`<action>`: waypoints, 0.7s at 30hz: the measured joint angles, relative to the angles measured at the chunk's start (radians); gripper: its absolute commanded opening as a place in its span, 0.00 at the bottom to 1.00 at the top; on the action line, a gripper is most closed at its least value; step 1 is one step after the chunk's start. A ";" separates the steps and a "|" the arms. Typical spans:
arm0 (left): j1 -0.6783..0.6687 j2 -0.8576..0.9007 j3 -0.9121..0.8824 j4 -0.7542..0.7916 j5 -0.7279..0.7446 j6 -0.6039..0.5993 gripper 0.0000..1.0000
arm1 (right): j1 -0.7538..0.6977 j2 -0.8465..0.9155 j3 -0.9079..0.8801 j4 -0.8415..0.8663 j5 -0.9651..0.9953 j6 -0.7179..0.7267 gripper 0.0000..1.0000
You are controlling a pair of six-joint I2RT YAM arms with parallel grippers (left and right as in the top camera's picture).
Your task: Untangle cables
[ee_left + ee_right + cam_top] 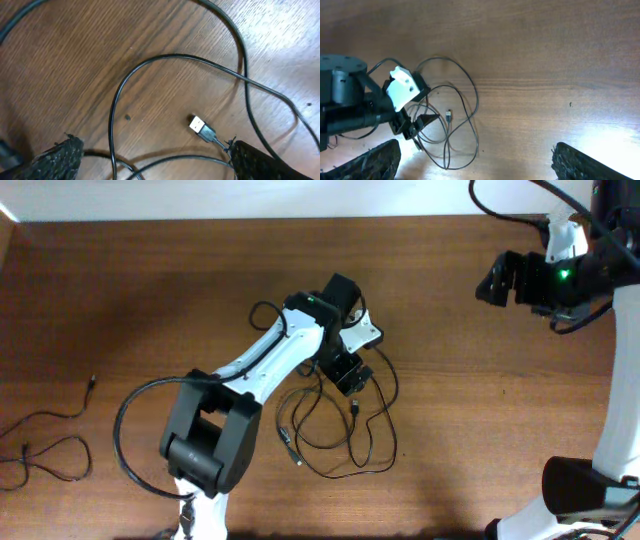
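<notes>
The cables [335, 430] lie as loose overlapping black loops on the wooden table, just right of centre. My left gripper [352, 378] is low over their upper edge. In the left wrist view its fingers [155, 160] are open, with thin strands [175, 56] crossing the table between them and a silver USB plug [199, 125] lying near the right finger. The gripper holds nothing. My right gripper [490, 280] is raised at the far right, open and empty [477, 162]. Its view shows the loops [475, 100] and the left gripper [422, 125] from above.
Another thin black cable [50, 445] lies apart as a wavy strand at the table's left edge, its small plug [92, 383] pointing up. The left arm's base [234, 537] stands near the front, with a thick arm cable looping beside it.
</notes>
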 measured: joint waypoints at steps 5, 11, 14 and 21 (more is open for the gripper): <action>0.000 0.063 0.001 0.066 0.003 0.044 0.80 | 0.000 0.000 -0.036 0.000 0.000 0.000 0.97; 0.000 0.117 0.001 0.124 0.003 0.048 0.55 | 0.000 0.000 -0.041 0.000 0.005 0.000 0.98; 0.000 0.128 0.002 0.131 0.003 0.048 0.27 | 0.000 0.000 -0.041 0.000 0.005 -0.001 0.98; 0.000 0.138 0.047 0.068 0.003 0.007 0.00 | 0.000 0.000 -0.041 0.000 0.011 0.000 0.98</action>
